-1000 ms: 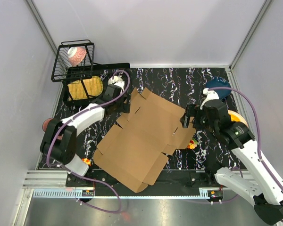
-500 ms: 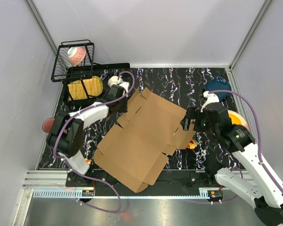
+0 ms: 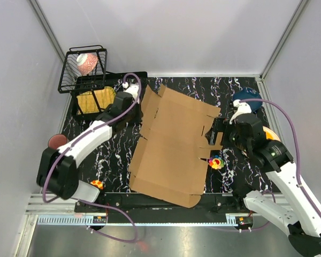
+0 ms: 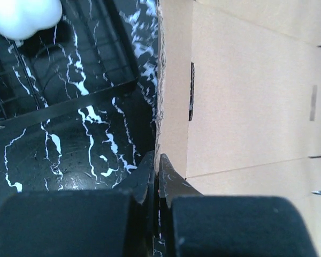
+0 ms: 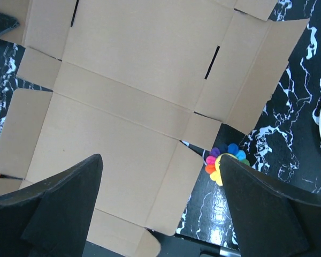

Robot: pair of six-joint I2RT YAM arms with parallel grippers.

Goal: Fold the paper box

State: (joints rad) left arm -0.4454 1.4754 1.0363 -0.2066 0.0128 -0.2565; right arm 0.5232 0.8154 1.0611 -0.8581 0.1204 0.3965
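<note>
Brown corrugated cardboard everywhere: the paper box (image 3: 171, 150), unfolded, sprawled across the middle of the black marbled bench (image 3: 203, 88). Saw the left gripper (image 4: 156, 163) at the sheet's 10 o'clock corner, pinched tight on the flap edge, cardboard running right in between the tips. Found the right gripper (image 5: 160, 158) spread wide, hovering over the 3 o'clock side, nothing in it. Spotted a little rainbow flower toy (image 5: 224, 163) just beside the sheet's edge around 4 o'clock, poking out by a side flap. Also noticed a wire basket (image 3: 83, 69) off at 10 o'clock of the bench and a blue bowl (image 3: 246, 96) at 2 o'clock, both apart from the sheet.
</note>
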